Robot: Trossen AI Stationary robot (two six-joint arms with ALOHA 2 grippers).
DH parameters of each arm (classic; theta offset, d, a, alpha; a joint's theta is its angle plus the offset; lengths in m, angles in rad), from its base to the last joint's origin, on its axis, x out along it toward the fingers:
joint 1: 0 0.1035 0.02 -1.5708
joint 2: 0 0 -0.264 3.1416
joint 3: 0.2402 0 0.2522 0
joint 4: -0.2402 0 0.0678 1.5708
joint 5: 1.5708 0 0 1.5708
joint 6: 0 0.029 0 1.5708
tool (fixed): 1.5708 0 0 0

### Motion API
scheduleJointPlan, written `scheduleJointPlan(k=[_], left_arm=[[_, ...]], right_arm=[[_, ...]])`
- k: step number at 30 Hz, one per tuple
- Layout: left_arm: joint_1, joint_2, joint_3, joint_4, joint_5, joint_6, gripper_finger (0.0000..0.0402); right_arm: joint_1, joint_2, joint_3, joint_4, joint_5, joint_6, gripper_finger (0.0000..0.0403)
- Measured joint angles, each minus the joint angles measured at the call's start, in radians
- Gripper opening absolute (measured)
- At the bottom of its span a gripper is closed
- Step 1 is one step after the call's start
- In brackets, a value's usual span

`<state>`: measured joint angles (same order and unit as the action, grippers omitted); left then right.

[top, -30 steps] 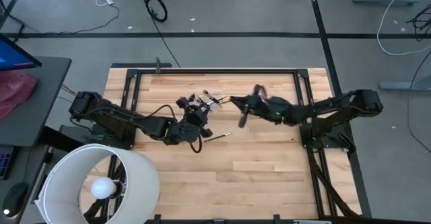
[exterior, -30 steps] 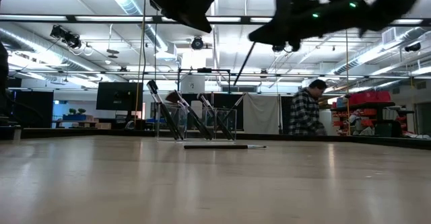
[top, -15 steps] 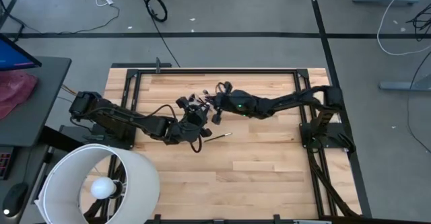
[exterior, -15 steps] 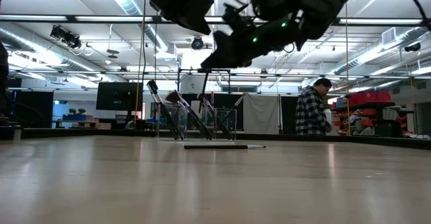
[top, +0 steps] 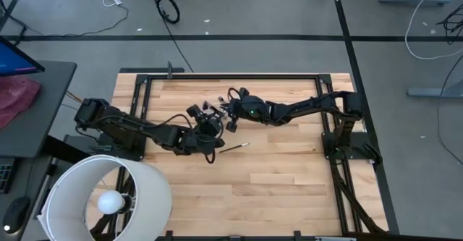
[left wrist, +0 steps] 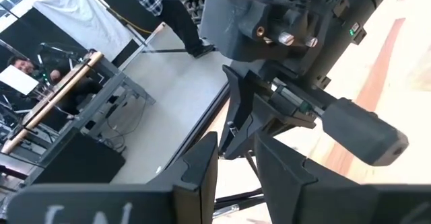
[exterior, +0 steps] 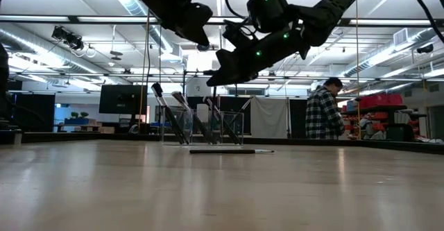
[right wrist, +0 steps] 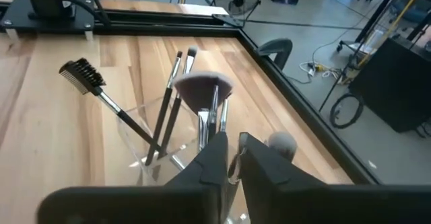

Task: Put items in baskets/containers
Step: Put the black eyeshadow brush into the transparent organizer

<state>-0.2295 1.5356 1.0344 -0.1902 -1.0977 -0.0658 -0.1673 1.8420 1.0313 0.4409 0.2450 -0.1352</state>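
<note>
Left gripper (top: pixel 207 127) hovering just left and near of the clear cup (top: pixel 217 115), fingers (left wrist: pixel 195 173) parted with nothing between them. Cup standing mid-worktop (top: pixel 275 176), already bristling with slanted brushes (right wrist: pixel 202 93), heads up and fanned over the rim. Right gripper (top: pixel 233 119) poised directly above the cup's right edge, pointing down into it; fingers nearly closed, impossible to tell whether a brush sits in it. One lone brush (top: pixel 231 148) lying flat on the near side of the cup, long axis roughly left to right, well apart from the cup. About equally close to both grippers; probably easier for the empty left one.
</note>
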Motion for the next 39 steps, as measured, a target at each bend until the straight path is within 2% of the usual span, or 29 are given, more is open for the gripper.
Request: scheduleJointPlan(k=[11, 16, 19, 21, 24, 27, 31, 35, 39], left_arm=[[0.002, 0.0, 0.0, 0.001, 0.0, -0.002, 0.0103], [0.002, 0.0, 0.0, -0.001, 0.01, -0.002, 0.0103], [0.002, 0.0, 0.0, -0.012, 0.073, -0.012, 0.0103], [0.002, 0.0, 0.0, -0.015, 0.135, -0.027, 0.0103], [0.002, 0.0, 0.0, -0.023, 0.253, -0.029, 0.0103], [0.001, 0.0, 0.0, -0.027, 0.332, -0.029, 0.0103], [0.001, 0.0, 0.0, -0.027, 0.335, -0.029, 0.0103], [0.002, 0.0, 0.0, -0.031, 0.34, -0.061, 0.0103], [0.003, 0.0, 0.0, -0.041, 0.378, -0.108, 0.0103]], right_arm=[[0.005, -0.005, 0.0, -0.018, -0.002, 0.047, 0.0125], [0.035, -0.054, 0.0, -0.034, -0.002, 0.03, 0.0146], [0.069, -0.119, 0.0, -0.111, 0.009, -0.025, 0.0148], [0.094, -0.181, 0.0, -0.198, 0.052, -0.041, 0.0147], [0.133, -0.292, 0.0, -0.356, 0.12, -0.038, 0.0144], [0.17, -0.392, 0.0, -0.513, 0.119, 0.008, 0.0144], [0.204, -0.46, 0.0, -0.679, 0.018, 0.048, 0.0144], [0.213, -0.458, -0.004, -0.811, -0.074, 0.063, 0.0144], [0.21, -0.429, -0.087, -0.746, -0.078, 0.073, 0.0144]])
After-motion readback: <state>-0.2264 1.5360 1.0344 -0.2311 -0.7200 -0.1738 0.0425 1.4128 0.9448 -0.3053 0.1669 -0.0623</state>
